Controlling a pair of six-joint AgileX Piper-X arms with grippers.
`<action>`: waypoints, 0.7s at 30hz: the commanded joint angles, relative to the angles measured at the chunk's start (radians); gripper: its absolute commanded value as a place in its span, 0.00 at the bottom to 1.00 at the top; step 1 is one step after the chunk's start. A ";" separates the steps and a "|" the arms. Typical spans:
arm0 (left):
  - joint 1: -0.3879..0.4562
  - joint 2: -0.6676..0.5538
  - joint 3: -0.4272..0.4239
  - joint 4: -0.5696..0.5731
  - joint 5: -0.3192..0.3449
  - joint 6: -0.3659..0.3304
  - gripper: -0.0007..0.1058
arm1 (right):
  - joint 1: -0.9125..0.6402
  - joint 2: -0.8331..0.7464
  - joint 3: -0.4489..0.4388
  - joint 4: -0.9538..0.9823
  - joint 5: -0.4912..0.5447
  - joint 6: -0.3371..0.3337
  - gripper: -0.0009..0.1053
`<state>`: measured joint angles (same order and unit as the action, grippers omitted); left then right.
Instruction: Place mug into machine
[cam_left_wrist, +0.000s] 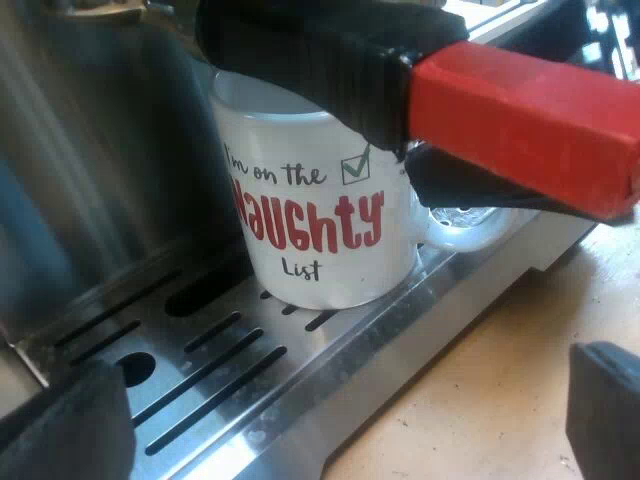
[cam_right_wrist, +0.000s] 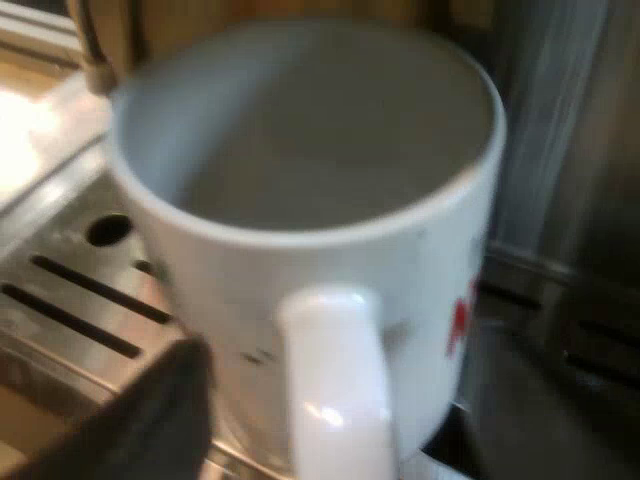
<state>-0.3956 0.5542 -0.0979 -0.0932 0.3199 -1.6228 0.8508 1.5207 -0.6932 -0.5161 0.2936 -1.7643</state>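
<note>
the mug (cam_left_wrist: 320, 215) stood upright on the slotted drip tray (cam_left_wrist: 200, 370) of the espresso machine (cam_left_wrist: 100, 150), base flat on the metal, long axis straight up and down, open mouth facing up. its printed side, with the red and green words, faced my left wrist camera. its white loop pointed away from the machine's steel wall and out toward my right claw (cam_right_wrist: 300, 450), which sat close at that loop. whether that claw was gripping the loop or loose around it, i could not tell. from the right wrist view i looked down into the pale inside of the mug.

the holder handle (cam_left_wrist: 520, 120), dark with a red end, reached out over the mug's rim, close above it. my left claw (cam_left_wrist: 330, 420) hung low by the tray's outer edge, near the wooden surface (cam_left_wrist: 500, 380), fingers (cam_left_wrist: 60, 425) spread wide apart and holding nothing.
</note>
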 joint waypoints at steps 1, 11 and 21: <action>-0.006 -0.002 -0.004 -0.015 -0.009 -0.019 0.84 | 0.032 -0.051 -0.010 0.046 0.053 -0.004 0.63; -0.006 -0.002 -0.004 -0.015 -0.001 -0.019 0.84 | 0.050 -0.073 0.093 -0.023 0.122 0.059 0.50; -0.006 -0.002 -0.004 -0.017 -0.001 -0.031 0.84 | 0.050 0.036 0.114 -0.236 0.092 0.048 0.50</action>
<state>-0.3956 0.5542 -0.0979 -0.0932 0.3199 -1.6378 0.9005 1.5531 -0.5803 -0.7142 0.3889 -1.7115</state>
